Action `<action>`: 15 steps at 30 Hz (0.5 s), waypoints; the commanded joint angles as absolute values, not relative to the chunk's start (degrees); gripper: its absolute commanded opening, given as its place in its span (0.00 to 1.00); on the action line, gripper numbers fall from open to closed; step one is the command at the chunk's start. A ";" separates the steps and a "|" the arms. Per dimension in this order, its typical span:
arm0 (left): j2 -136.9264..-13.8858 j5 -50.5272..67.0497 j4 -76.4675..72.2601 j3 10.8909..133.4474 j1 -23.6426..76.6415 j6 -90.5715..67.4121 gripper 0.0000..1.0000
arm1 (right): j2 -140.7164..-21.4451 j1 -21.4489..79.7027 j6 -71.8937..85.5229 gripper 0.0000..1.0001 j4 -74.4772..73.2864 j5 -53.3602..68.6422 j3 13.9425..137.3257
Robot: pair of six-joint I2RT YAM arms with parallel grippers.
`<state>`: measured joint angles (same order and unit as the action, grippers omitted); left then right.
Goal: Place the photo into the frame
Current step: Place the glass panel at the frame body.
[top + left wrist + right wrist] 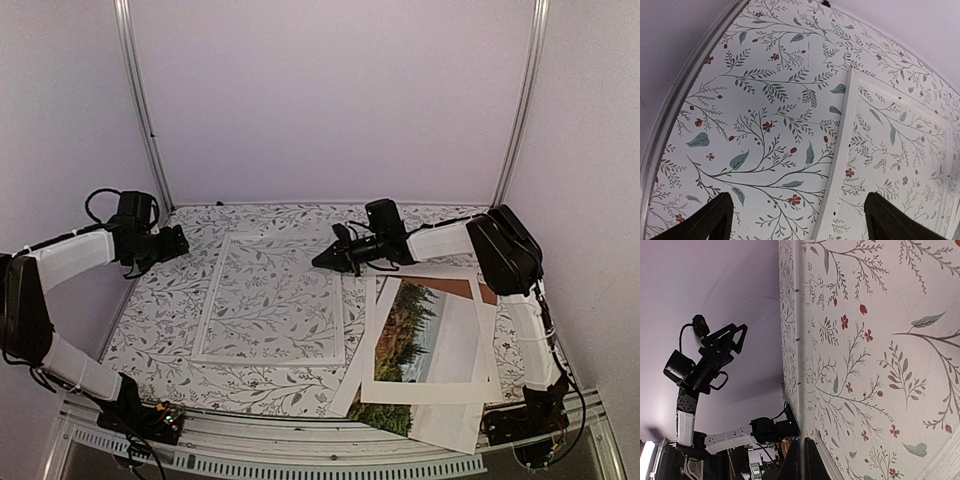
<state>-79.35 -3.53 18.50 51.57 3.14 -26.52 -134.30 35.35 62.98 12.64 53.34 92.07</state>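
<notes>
Top external view: the frame [272, 298] lies flat on the flowered table [160, 320], left of centre, the table's pattern showing through its pane. The photo [408, 332] lies to its right by the table's front edge, partly covered by a white mat [470, 352], with a brown board [458, 288] peeking out behind. The right claw [320, 261] is clenched on the edge of the clear pane near the frame's far right corner. The left claw [181, 242] is released, fingers wide apart, beyond the frame's far left corner.

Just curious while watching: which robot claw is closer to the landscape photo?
Right. The right gripper, shut, hangs just beyond the far left corner of the photo; the left gripper, open, sits on the other side of the frame.
</notes>
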 commanded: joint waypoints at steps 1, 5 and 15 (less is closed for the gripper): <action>-80.47 -3.16 16.25 50.59 3.93 -27.27 0.93 | -128.87 35.62 66.32 0.00 19.81 55.44 90.14; -80.67 -3.04 15.84 50.33 3.96 -27.67 0.94 | -126.55 35.63 68.07 0.00 21.81 55.51 89.97; -79.19 -6.98 16.41 51.40 3.87 -27.40 0.94 | -124.18 36.20 73.56 0.00 25.95 54.83 93.36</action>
<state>-80.18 -4.45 17.19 50.83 3.40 -27.29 -126.43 35.44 70.76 22.11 54.57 90.76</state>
